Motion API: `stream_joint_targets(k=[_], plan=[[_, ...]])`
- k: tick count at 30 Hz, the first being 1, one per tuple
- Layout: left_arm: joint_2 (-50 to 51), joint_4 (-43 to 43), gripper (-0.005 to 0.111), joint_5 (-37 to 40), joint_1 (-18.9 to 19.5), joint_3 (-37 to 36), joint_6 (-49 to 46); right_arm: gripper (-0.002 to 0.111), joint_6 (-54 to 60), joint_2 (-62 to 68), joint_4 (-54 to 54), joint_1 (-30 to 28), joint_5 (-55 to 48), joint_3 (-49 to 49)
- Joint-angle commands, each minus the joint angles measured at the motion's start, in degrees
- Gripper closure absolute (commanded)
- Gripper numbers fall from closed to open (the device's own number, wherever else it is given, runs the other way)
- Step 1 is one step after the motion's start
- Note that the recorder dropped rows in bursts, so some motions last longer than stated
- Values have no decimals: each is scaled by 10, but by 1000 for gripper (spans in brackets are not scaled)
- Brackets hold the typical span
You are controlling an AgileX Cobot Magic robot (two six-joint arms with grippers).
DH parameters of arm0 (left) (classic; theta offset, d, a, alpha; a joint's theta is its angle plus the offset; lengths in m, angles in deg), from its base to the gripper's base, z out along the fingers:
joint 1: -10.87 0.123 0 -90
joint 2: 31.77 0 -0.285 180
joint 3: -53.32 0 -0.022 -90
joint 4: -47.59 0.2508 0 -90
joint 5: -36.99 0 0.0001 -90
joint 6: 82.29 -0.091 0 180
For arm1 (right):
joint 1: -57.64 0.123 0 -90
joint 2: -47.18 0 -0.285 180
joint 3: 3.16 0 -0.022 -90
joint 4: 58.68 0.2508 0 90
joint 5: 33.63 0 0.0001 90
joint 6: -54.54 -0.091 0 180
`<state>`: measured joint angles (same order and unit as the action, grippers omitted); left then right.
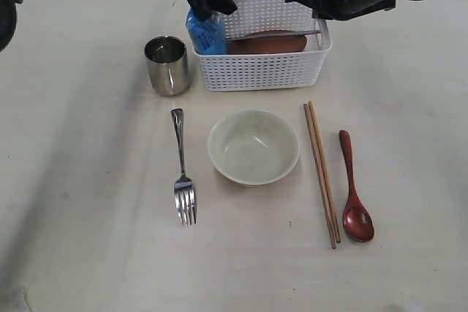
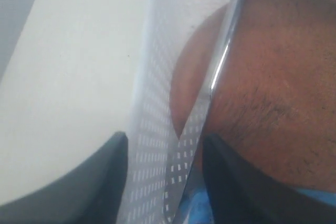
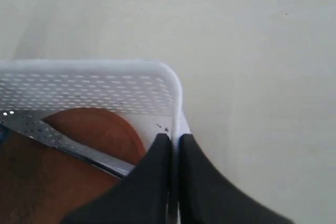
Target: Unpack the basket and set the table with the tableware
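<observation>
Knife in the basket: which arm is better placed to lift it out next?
Left, probably. The left gripper hangs open at the end of the basket, with the knife running between its jaws. The right gripper is shut on the basket's rim, so it is occupied.

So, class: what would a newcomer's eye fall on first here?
A white perforated plastic basket sits top-centre in the exterior view, holding a brown round plate and a blue packet. The right gripper clamps the basket's right end wall between its fingers. Below it, a cream bowl lies between a steel fork and brown wooden chopsticks.
</observation>
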<state>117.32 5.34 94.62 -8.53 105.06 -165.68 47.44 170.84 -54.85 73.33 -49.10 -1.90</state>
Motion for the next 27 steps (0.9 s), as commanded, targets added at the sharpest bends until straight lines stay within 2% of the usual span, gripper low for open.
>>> stream_joint_targets(k=[1,6,12,15,17,21,27], plan=[[-6,2,63,-8,2,2,16,97,13,5,-8,-1,-8,1],[-8,2,63,-27,2,2,32,67,13,12,-8,-1,-13,1],[-29,-1,63,-57,6,2,59,65,36,-8,-18,-1,2,1],[-49,-1,63,-55,16,2,71,65,103,-31,-19,-1,-10,11],[-62,-3,63,-48,29,2,88,65,165,-36,-19,-1,-72,42],[-74,-37,63,-7,59,2,107,65,335,-14,-9,-1,-263,162],[-77,-104,63,74,94,2,111,65,600,48,126,1,-504,308]])
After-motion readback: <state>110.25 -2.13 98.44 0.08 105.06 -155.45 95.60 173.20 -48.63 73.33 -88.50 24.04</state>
